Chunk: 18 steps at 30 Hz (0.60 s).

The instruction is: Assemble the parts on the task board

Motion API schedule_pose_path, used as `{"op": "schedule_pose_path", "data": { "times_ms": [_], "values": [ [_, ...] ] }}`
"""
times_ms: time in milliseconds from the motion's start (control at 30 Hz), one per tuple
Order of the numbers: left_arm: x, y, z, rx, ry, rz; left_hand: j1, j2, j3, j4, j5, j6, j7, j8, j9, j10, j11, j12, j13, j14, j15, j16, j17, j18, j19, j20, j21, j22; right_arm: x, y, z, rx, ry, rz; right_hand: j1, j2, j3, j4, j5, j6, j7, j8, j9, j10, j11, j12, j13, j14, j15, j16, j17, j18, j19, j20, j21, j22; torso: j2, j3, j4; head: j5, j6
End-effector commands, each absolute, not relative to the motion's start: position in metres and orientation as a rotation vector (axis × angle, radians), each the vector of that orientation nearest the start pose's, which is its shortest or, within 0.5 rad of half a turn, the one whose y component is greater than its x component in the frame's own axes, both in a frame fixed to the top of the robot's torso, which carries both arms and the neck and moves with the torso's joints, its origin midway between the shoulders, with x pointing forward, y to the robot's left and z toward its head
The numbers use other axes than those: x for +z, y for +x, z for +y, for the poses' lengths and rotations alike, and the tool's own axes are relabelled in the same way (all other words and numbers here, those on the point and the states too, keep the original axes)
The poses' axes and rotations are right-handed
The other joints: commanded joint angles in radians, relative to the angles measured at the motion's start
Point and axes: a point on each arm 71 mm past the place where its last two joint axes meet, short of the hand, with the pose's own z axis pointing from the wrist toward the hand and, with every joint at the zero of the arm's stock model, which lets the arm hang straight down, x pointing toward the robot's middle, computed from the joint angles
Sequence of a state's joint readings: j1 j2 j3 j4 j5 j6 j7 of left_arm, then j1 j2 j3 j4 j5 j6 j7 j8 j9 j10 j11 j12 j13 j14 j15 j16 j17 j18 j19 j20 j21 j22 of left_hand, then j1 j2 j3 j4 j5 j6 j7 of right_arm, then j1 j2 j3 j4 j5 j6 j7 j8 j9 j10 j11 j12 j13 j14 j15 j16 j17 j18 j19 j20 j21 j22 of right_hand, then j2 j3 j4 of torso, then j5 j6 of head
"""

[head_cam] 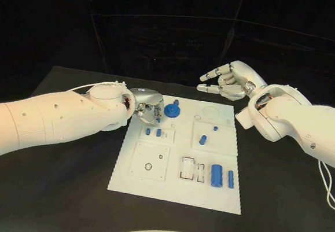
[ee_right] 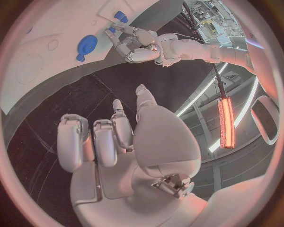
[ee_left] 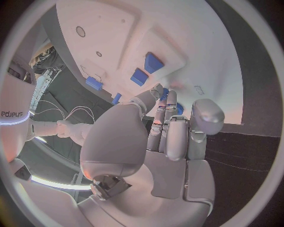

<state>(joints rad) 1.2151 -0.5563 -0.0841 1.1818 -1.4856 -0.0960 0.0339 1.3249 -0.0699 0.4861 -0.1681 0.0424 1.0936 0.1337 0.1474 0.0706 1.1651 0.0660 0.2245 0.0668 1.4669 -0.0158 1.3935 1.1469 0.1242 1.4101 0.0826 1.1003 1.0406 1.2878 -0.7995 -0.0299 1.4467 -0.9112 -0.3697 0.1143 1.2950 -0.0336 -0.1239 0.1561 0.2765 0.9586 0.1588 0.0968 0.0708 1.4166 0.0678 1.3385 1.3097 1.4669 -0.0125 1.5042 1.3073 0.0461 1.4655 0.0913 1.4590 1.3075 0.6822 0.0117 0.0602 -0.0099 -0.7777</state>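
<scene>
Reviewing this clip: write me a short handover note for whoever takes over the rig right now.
Left hand: at the task board's far left corner, fingers curled down by the blue round part; whether it holds anything cannot be told.
Right hand: raised over the bare table beyond the board's far edge, holding nothing, fingers apart.
Parts: two small blue pieces just behind the left hand, two small pieces mid-board, two blue cylinders near the board's right edge.
Done: cannot be judged from here.
Left: the loose pieces lying on the board have yet to be seated.

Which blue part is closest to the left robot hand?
The small blue piece right at the left robot hand's fingertips; the other blue parts lie farther from the hand.
</scene>
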Motion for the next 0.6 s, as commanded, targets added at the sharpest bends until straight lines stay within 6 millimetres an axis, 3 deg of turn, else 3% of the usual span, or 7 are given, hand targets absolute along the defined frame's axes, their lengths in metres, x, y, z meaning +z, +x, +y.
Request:
{"op": "schedule_pose_path", "data": {
  "times_ms": [33, 267, 600],
  "values": [
    [-0.2230, 0.5311, 0.1406, -0.651, 0.371, 1.855, -0.007, 0.001, -0.001, 0.004, 0.005, 0.007, 0.000, -0.003, -0.001, 0.009, 0.000, -0.007, 0.000, 0.018, -0.001, -0.001, -0.001, -0.012, 0.000, -0.001, 0.001, 0.000, -0.1345, 0.5151, -0.1993, 1.031, 0.236, 1.555, 0.005, 0.005, -0.006, -0.003, 0.005, -0.001, -0.008, 0.004, 0.001, -0.002, -0.003, 0.000, 0.065, 0.074, 0.001, -0.005, 0.132, 0.005, -0.004, 0.002, -0.005, 0.016, 0.000, 0.0002, 0.0007, -0.001, 0.000],
    [-0.2239, 0.5312, 0.1408, -0.646, 0.372, 1.867, -0.010, -0.004, -0.002, 0.003, 0.005, -0.001, 0.005, -0.012, -0.003, 0.002, 0.004, -0.019, -0.001, 0.016, 0.001, -0.002, -0.006, -0.012, -0.002, 0.000, 0.001, 0.001, -0.1346, 0.5151, -0.1997, 1.030, 0.237, 1.555, 0.005, 0.005, -0.006, -0.003, 0.005, -0.001, -0.008, 0.004, 0.001, -0.002, -0.003, 0.000, 0.065, 0.074, 0.001, -0.005, 0.132, 0.005, -0.004, 0.002, -0.005, 0.016, 0.000, 0.0004, 0.0004, -0.002, 0.001],
    [-0.2242, 0.5302, 0.1423, -0.640, 0.370, 1.874, -0.029, -0.032, -0.004, 0.001, 0.005, -0.085, 0.021, -0.071, -0.009, -0.052, 0.024, -0.071, -0.004, 0.012, 0.017, -0.007, -0.021, -0.012, -0.010, 0.011, -0.008, -0.005, -0.1347, 0.5154, -0.2016, 1.025, 0.239, 1.554, 0.005, 0.005, -0.006, -0.003, 0.005, -0.001, -0.008, 0.004, 0.001, -0.002, -0.003, 0.000, 0.065, 0.074, 0.001, -0.005, 0.132, 0.005, -0.004, 0.002, -0.005, 0.016, -0.001, -0.0002, 0.0016, -0.003, 0.001]
  ]
}}
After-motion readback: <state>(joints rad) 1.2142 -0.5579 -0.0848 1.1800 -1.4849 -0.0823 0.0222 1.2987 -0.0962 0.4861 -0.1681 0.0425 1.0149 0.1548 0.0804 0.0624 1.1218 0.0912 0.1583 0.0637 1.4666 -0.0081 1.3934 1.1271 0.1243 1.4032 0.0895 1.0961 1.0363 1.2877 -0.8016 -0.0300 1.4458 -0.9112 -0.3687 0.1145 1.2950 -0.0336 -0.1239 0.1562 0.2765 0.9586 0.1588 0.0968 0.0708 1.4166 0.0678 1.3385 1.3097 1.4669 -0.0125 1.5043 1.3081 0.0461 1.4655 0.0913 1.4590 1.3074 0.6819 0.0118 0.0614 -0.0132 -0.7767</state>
